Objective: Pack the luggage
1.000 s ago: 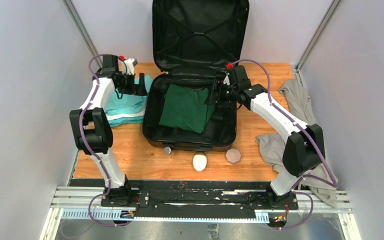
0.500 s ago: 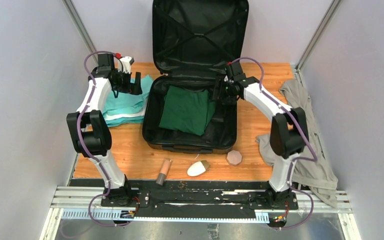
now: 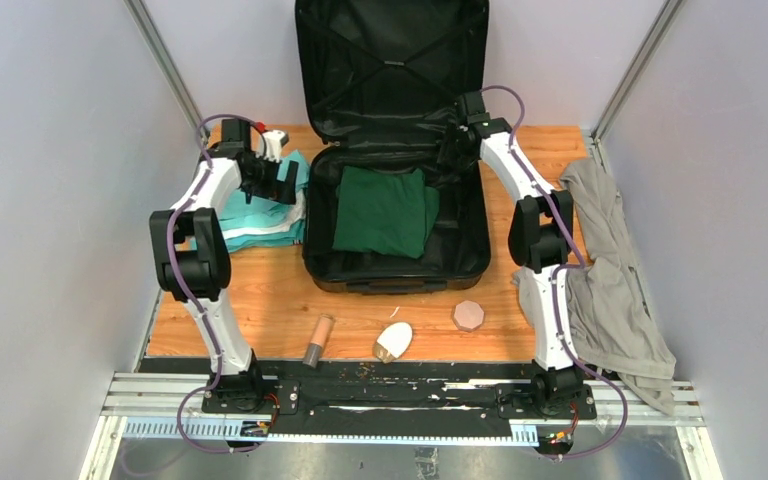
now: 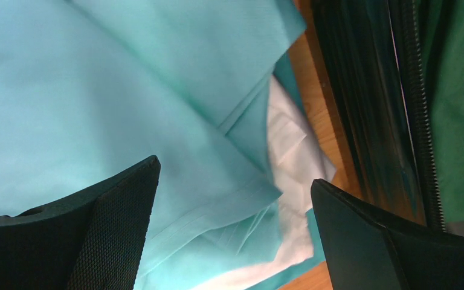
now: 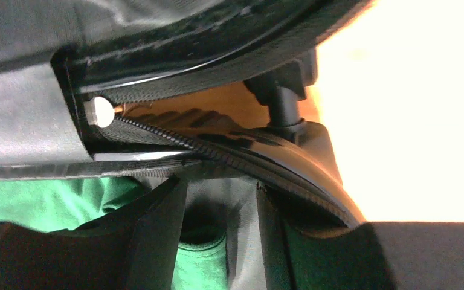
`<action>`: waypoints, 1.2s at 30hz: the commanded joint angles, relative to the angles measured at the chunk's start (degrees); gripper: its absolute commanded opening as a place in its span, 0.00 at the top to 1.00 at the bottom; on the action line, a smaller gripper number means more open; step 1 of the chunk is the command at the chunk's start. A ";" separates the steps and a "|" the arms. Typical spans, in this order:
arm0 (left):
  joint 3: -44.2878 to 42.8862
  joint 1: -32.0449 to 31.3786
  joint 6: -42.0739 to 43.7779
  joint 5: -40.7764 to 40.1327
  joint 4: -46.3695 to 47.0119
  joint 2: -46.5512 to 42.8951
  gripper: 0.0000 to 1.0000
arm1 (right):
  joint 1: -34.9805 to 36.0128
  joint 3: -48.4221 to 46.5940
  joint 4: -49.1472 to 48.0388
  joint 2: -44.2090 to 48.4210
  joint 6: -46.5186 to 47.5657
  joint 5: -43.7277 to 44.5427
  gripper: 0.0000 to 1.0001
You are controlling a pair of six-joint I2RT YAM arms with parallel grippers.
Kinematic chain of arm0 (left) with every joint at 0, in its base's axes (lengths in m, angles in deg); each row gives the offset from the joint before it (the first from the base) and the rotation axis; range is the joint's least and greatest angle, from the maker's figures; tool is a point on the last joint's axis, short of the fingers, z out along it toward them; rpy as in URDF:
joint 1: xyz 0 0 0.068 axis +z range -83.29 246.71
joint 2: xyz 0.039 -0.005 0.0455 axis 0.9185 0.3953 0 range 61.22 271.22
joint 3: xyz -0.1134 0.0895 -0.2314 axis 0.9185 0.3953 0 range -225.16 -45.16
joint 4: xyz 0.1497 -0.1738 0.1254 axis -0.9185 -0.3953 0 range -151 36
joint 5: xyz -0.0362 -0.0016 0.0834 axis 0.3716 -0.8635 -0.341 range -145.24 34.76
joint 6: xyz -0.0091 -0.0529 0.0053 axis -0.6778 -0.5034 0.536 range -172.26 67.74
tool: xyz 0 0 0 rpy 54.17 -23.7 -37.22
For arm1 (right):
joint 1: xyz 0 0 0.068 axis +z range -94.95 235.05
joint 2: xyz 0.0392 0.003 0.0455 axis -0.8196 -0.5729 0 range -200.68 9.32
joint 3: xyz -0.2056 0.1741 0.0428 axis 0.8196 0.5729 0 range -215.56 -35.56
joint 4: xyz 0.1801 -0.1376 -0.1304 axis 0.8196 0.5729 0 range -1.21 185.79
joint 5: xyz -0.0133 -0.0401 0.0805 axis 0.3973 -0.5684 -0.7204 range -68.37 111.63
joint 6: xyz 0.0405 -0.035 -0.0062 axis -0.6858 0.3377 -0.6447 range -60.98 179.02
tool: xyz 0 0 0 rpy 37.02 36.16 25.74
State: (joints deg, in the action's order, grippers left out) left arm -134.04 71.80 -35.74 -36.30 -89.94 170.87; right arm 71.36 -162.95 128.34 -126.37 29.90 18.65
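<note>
The luggage (image 3: 460,245) lies open at the rear centre of the wooden surface (image 3: 260,310), with its lid standing upright. The shell is black and the lining is dark fabric. A folded green cloth (image 3: 385,210) lies in the base. The right hand (image 5: 220,241) is at the right rear corner of the base, its fingers partly open on the lined rim. The left hand (image 4: 235,235) hovers wide open over a teal cloth (image 4: 96,90) just left of the luggage and holds nothing.
</note>
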 commanded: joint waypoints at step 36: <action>-4.36 -2.66 -0.14 -9.87 6.44 7.97 1.00 | 4.11 36.09 -15.36 38.16 -2.63 -13.27 0.48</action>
State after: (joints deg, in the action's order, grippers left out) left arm -136.82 68.14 -35.28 -46.68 -82.40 179.04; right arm 74.55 -128.51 113.24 -93.24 28.26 7.04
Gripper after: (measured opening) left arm 0.045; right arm 0.516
